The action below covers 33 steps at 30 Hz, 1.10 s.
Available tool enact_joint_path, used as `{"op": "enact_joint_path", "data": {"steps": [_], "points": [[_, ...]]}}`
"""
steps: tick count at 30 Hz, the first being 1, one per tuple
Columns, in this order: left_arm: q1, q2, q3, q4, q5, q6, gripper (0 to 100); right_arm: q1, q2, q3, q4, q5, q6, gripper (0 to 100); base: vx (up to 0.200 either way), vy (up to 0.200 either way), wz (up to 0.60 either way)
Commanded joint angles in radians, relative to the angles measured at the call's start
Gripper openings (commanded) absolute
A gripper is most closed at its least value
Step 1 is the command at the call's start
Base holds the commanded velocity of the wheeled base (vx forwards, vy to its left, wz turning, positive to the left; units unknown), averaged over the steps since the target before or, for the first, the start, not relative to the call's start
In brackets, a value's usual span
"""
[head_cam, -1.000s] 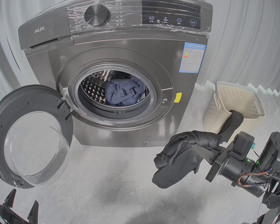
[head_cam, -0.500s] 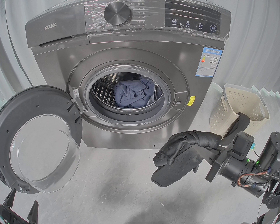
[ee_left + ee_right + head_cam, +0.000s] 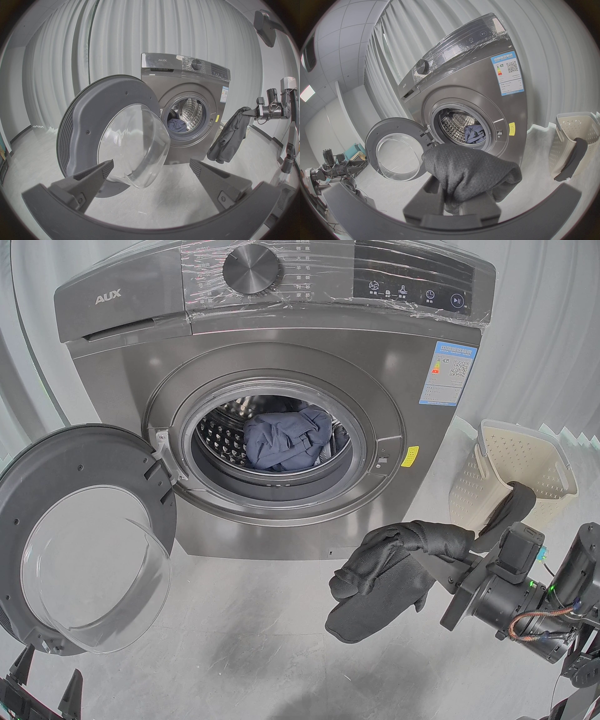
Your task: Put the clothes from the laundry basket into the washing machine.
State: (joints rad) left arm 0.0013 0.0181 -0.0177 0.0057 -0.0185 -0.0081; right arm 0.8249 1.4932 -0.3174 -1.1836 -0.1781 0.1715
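Grey floor (image 3: pixel 250 615) fronts the washing machine (image 3: pixel 350 359); right gripper (image 3: pixel 452 200) fingers pinch a black garment (image 3: pixel 381 577) hanging at 4 o'clock of the drum (image 3: pixel 219 434). Judged soft, light, draping: hold at bunched folds. Left gripper (image 3: pixel 150 163) fingers spread, empty

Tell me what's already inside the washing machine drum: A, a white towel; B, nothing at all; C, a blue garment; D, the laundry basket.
C: a blue garment lies bunched in the drum past the open door, while the black garment hangs from the right gripper outside.
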Motion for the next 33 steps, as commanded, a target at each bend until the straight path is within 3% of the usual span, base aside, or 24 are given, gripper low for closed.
{"op": "enact_joint_path", "data": {"steps": [1,9,15,20,21,28,33], "points": [[0.000,-0.015,0.015,0.000,0.000,0.002,100,0.000,0.001,0.003,-0.001,0.002,0.000,0,0.000,0.000,0.00],[0.000,-0.017,0.015,0.000,0.000,0.003,100,0.007,0.012,0.014,0.001,0.002,0.005,0,0.000,0.150,0.00],[0.003,-0.018,0.016,-0.003,-0.001,0.011,100,0.017,0.038,-0.028,0.001,-0.001,0.025,0,0.000,0.000,0.00],[0.002,-0.018,0.016,-0.003,0.003,-0.001,100,0.020,0.075,-0.063,-0.001,-0.001,0.020,0,0.000,0.000,0.00],[0.002,-0.018,0.016,-0.003,0.002,0.010,100,0.023,0.081,-0.081,-0.001,0.002,0.022,0,0.000,0.000,0.00],[0.000,-0.017,0.015,-0.001,0.000,0.007,100,0.056,0.119,-0.112,-0.037,0.002,0.026,0,0.000,0.000,0.00],[0.003,-0.018,0.001,-0.023,-0.011,0.023,100,0.057,0.176,-0.153,-0.082,0.002,0.026,0,0.000,0.000,0.00]]}}
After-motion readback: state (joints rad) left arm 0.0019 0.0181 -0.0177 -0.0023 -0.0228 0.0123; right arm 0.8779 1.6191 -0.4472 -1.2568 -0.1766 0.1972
